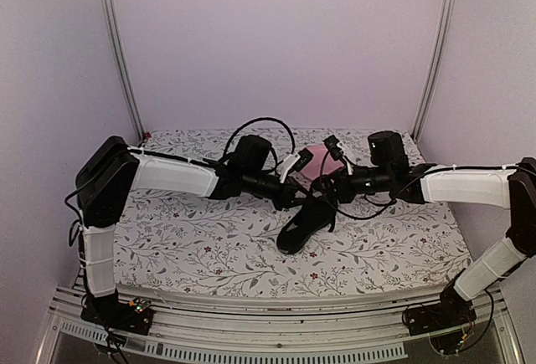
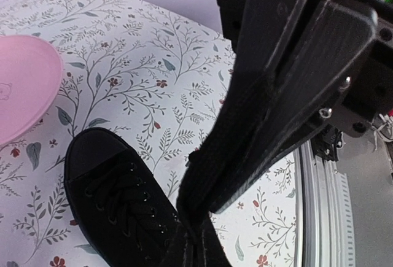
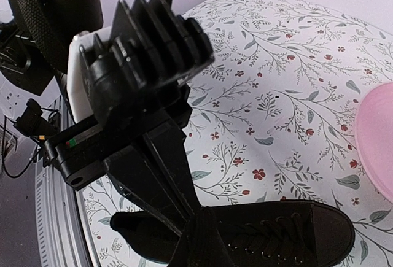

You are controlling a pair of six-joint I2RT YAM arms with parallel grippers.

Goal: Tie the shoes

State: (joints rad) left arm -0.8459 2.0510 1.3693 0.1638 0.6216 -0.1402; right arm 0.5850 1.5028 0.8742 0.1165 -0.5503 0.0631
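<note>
A: Where is the shoe (image 1: 301,226)?

B: On the table (image 1: 193,238), a bit right of the middle in the top view. It stands on its sole, toe to 1 o'clock, heel to 7 o'clock.

A: Anything near it?

B: A pink plate (image 1: 316,158), at 1 o'clock from the toe. It is near but apart. The left wrist view shows bare table between them.

A: And the grippers?

B: The left gripper (image 2: 195,210) reaches in from 9 o'clock and the right gripper (image 1: 323,192) from 3 o'clock. They meet close together over the heel half of the shoe.

A: How does the left one stand?

B: Closed. Its two fingers lie flat against each other with no gap down to the tips, pointing up from the bottom edge in its own wrist view. The tips come down at the top of the laces (image 2: 123,196), by the shoe's opening. They seem to touch something black there, lace or tongue, but black on black I can't make out which.

A: The right one?

B: I cannot tell whether it is open or closed. From above it is a dark lump over the shoe, and its own wrist view is filled by the left gripper.

A: The laces?

B: They cross between the eyelets along the shoe's top. Their ends are too dark to pick out.
</note>
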